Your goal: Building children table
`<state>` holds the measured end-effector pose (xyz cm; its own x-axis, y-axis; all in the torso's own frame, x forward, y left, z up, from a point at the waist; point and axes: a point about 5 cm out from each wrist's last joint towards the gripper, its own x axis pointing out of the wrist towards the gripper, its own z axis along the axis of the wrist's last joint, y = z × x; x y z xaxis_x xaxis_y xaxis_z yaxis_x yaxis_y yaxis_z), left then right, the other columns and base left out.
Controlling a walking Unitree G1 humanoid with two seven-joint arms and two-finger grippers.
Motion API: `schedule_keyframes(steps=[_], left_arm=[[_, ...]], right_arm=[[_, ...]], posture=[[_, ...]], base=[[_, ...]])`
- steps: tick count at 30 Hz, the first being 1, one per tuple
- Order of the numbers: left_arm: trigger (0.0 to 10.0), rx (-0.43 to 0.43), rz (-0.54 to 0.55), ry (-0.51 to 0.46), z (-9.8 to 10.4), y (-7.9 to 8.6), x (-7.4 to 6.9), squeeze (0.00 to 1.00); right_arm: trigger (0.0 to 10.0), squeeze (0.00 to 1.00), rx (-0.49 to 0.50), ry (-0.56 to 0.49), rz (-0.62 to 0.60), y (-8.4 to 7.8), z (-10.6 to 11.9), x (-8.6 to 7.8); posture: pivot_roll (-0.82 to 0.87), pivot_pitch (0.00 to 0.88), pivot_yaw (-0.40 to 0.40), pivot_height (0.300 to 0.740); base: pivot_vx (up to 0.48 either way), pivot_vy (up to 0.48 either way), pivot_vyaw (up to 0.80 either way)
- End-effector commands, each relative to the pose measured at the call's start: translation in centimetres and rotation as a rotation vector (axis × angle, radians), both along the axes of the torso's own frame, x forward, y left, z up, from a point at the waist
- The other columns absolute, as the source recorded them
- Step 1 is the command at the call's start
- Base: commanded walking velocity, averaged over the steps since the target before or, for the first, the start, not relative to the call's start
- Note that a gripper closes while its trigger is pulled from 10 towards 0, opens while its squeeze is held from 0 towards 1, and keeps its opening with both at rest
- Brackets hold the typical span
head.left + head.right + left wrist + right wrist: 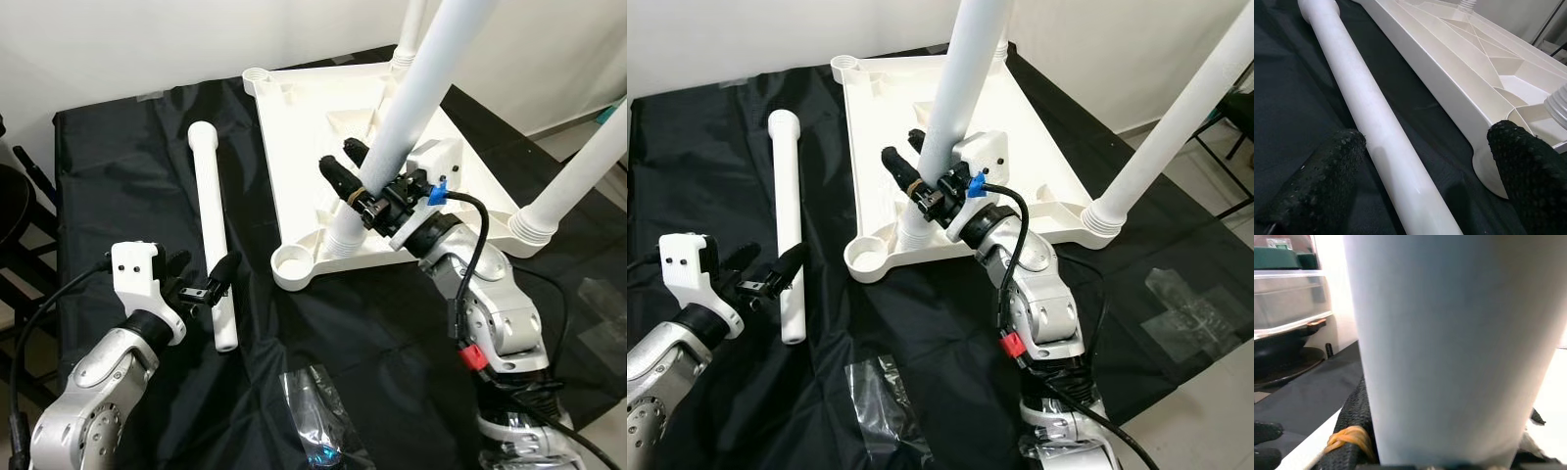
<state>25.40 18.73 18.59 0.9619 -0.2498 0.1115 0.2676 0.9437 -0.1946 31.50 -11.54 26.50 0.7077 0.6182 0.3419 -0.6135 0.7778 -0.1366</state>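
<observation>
The white tabletop lies upside down on a black cloth. My right gripper is shut on an upright white table leg just above its corner socket; the leg sits between the black fingers. A loose white leg lies flat on the cloth, left of the tabletop. My left gripper is open at that leg's near end. In the left wrist view the loose leg runs between the fingers, close to one of them, with no grip on it.
Two more legs stand in the tabletop, at the right corner and the far corner. The near-left socket holds nothing. A crumpled clear plastic bag lies at the cloth's front. A dark chair stands at the left edge.
</observation>
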Motion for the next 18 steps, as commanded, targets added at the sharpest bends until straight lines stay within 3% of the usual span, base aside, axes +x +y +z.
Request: schedule_keyframes(steps=[1, 10, 18], left_arm=[[10.0, 0.007, 0.002, 0.020, -0.2, 0.0, -0.4, 0.00], [10.0, 0.010, -0.005, 0.007, 0.4, -0.1, -0.6, 0.00], [10.0, 0.013, -0.011, 0.006, 0.5, -0.2, -0.6, 0.00]], right_arm=[[10.0, 0.00, 0.001, 0.008, -0.012, -0.4, -0.4, -0.3], [10.0, 0.00, -0.043, 0.063, 0.146, 0.9, -2.0, -2.3], [10.0, 0.00, 0.001, -0.003, 0.101, -0.2, -0.7, -1.8]], posture=[[0.03, 0.270, 0.004, 0.740], [0.03, 0.287, 0.013, 0.740], [0.03, 0.287, 0.015, 0.740]], base=[[0.000, 0.000, 0.00], [0.000, 0.000, 0.00], [0.000, 0.000, 0.00]])
